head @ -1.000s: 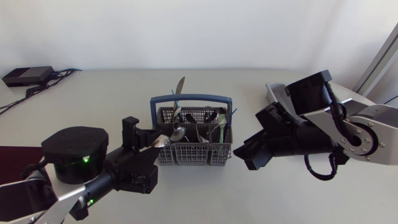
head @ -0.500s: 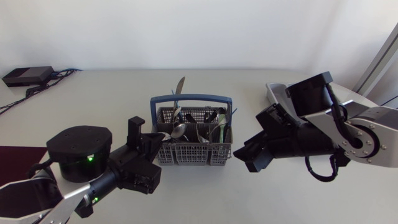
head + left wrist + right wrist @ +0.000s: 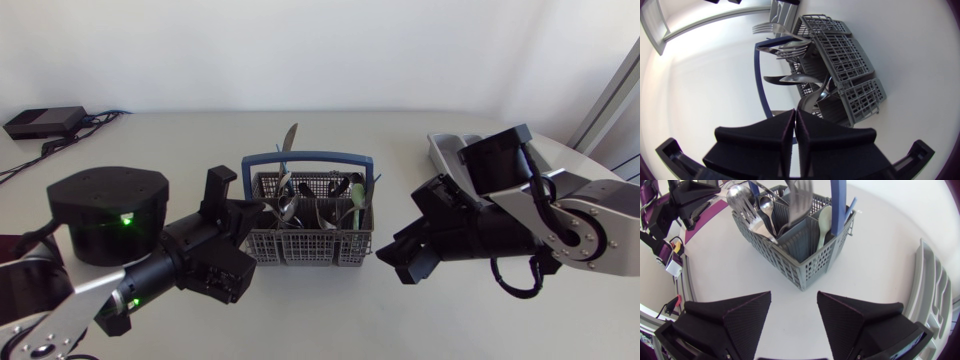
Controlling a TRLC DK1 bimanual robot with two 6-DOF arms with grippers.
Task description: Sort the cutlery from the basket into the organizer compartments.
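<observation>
- Cutlery [image 3: 288,208], shiny steel, fills the grey mesh basket [image 3: 310,245] (picking step, apparently).
- Left claw [image 3: 794,112] pressed together on one piece; right claw [image 3: 793,295] apart.
- Next: lift the held piece out of the basket.

So the basket [image 3: 312,246] sits pretty much in the middle of the table [image 3: 330,320], with the cutlery [image 3: 318,208] standing inside its compartments. One knife [image 3: 288,140] pokes up at the back, toward the left end, behind the handle. The left gripper [image 3: 245,212] is right at the basket's left edge, its arm coming in from the near left. The right gripper [image 3: 388,252] is just off the basket's front right corner, not touching it. The organizer [image 3: 445,150] lies off to the right toward the back, partly under the right arm and apart from the basket. A small box [image 3: 42,121] sits way out at the far left corner.
</observation>
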